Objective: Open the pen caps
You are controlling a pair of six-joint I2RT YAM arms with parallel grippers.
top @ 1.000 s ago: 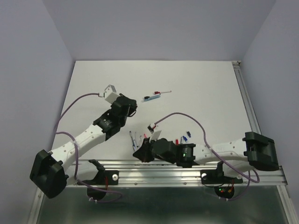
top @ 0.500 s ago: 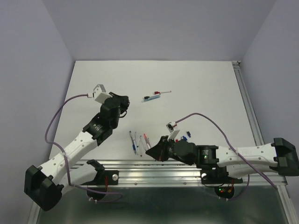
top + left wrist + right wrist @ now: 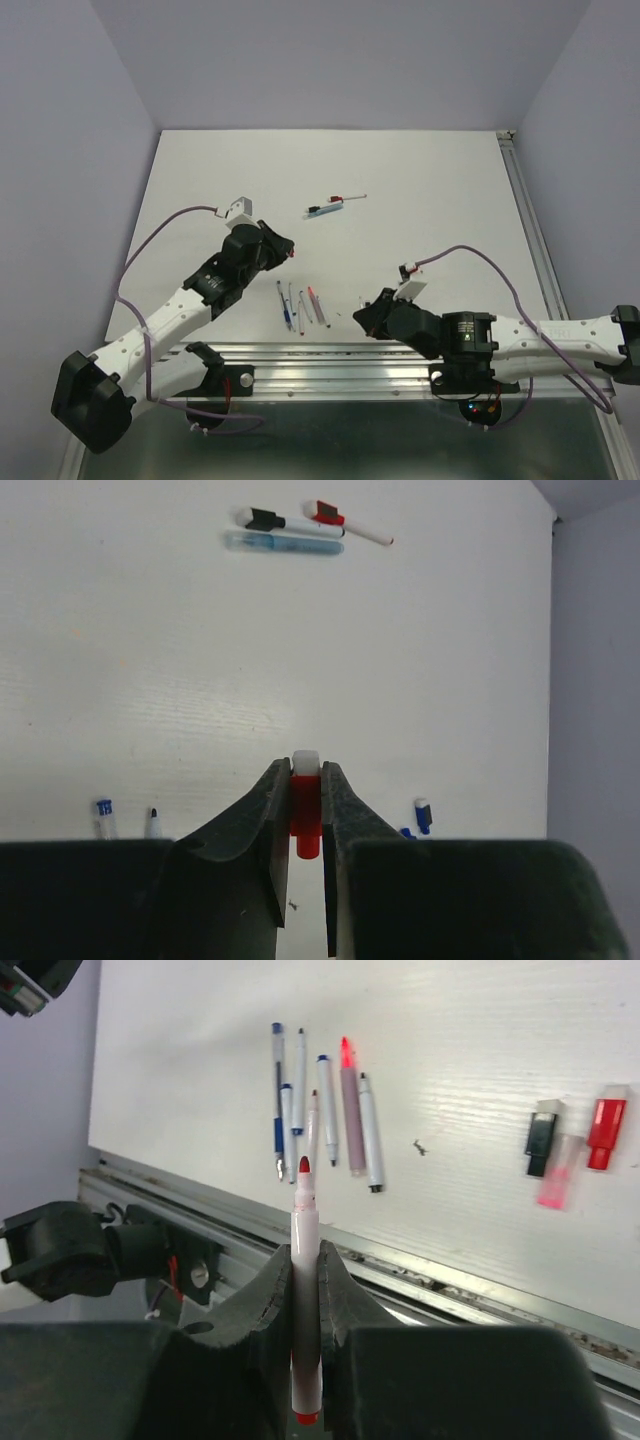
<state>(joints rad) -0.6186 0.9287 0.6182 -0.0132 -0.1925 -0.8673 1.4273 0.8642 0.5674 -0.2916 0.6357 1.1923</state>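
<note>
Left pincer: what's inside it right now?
A short red cap with a white end, clamped between the fingers of the left pincer. The fingers cover the cap's sides, and its inside cannot be seen from here.

Red cap [image 3: 306, 825]: sides hidden between jaws of left gripper [image 3: 303, 772]. Two pens [image 3: 104, 818] left of jaws: only tips show. Speck [image 3: 421, 1146] right of right jaws: maybe screw, too small.

A lab test cell: white table [image 3: 430, 190] boxed by plain lilac walls [image 3: 340, 60], aluminium rail [image 3: 330, 355]
</note>
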